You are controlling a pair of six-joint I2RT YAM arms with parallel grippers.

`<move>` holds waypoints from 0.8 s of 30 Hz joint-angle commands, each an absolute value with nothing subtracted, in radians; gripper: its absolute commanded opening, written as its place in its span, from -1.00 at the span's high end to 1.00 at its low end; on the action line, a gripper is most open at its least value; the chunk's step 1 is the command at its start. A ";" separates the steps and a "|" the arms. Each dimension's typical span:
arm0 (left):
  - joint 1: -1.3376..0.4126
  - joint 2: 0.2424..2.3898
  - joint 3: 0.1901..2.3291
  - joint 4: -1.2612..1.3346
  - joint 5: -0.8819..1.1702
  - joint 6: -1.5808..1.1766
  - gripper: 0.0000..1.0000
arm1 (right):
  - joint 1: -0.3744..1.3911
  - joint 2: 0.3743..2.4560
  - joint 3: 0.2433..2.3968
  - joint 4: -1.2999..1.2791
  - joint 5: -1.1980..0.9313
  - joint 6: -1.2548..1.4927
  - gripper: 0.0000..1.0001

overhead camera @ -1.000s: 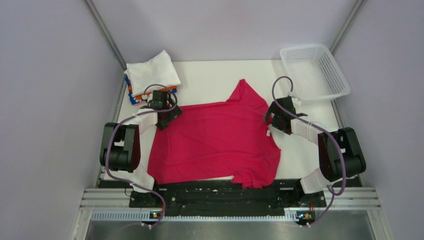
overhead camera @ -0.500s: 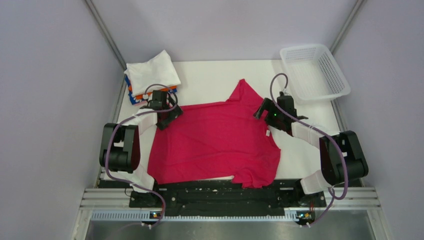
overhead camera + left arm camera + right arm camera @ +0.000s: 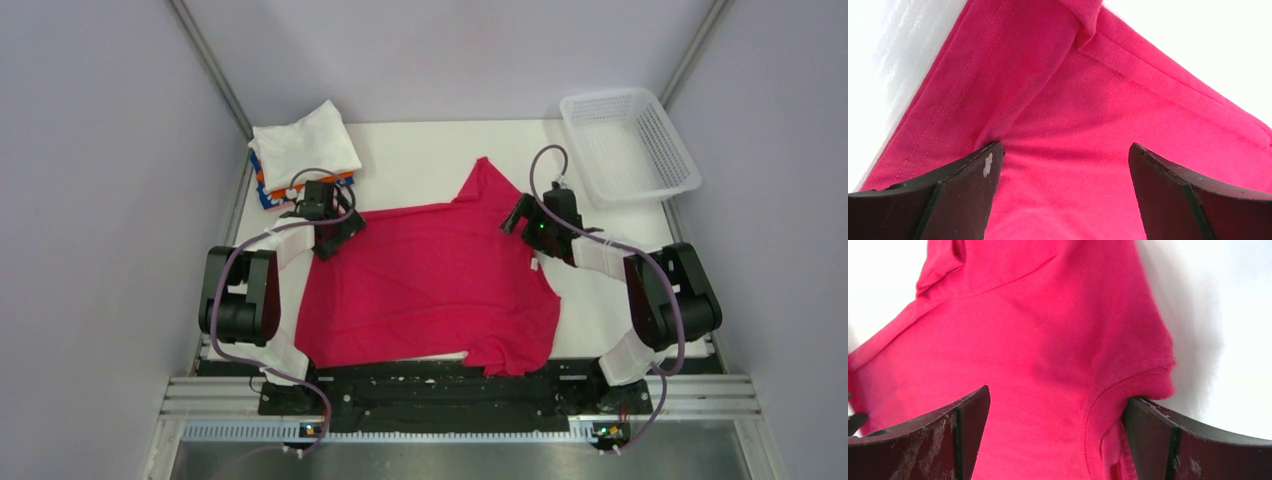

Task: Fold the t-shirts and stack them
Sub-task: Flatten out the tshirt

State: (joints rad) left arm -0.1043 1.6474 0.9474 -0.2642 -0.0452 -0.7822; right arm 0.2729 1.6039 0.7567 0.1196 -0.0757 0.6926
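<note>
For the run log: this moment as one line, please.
left gripper open at far-left corner of crimson t-shirt | right gripper open by its sleeve | shirt spread, unfolded | folded stack far left

White table (image 3: 420,160) between plain lilac walls (image 3: 100,150)

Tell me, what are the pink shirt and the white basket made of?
The pink shirt looks like soft knit cloth, maybe cotton. It is matte, and the wrist views show stitched hems and gentle wrinkles. The white basket looks like hard, smooth plastic, because its walls hold a stiff shape and have a neat moulded grid of little holes.
</note>
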 commanded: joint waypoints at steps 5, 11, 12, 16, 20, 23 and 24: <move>-0.098 1.605 0.947 -0.278 -0.104 -0.755 -0.98 | 0.255 1.588 0.812 -0.155 0.229 0.682 -0.97; -0.098 1.610 0.966 -0.288 -0.114 -0.745 -0.98 | 0.226 1.568 0.822 -0.169 0.258 0.636 -0.97; -0.097 1.608 0.971 -0.295 -0.119 -0.743 -0.98 | 0.223 1.560 0.828 -0.175 0.269 0.631 -0.97; -0.094 1.570 0.975 -0.322 -0.170 -0.738 -0.98 | 0.221 1.502 0.851 -0.180 0.268 0.587 -0.97; -0.076 1.507 0.969 -0.386 -0.249 -0.739 -0.98 | 0.220 1.422 0.872 -0.224 0.288 0.537 -0.97; -0.042 1.455 0.940 -0.420 -0.301 -0.752 -0.98 | 0.221 1.356 0.871 -0.237 0.258 0.526 -0.98; -0.017 1.434 0.927 -0.426 -0.307 -0.760 -0.98 | 0.220 1.338 0.869 -0.230 0.233 0.522 -0.98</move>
State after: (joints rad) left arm -0.0727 1.5291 0.9455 -0.3782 -0.2092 -0.7532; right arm 0.2272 1.4395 0.8165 -0.2226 0.2497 0.5671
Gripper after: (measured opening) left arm 0.991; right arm 0.986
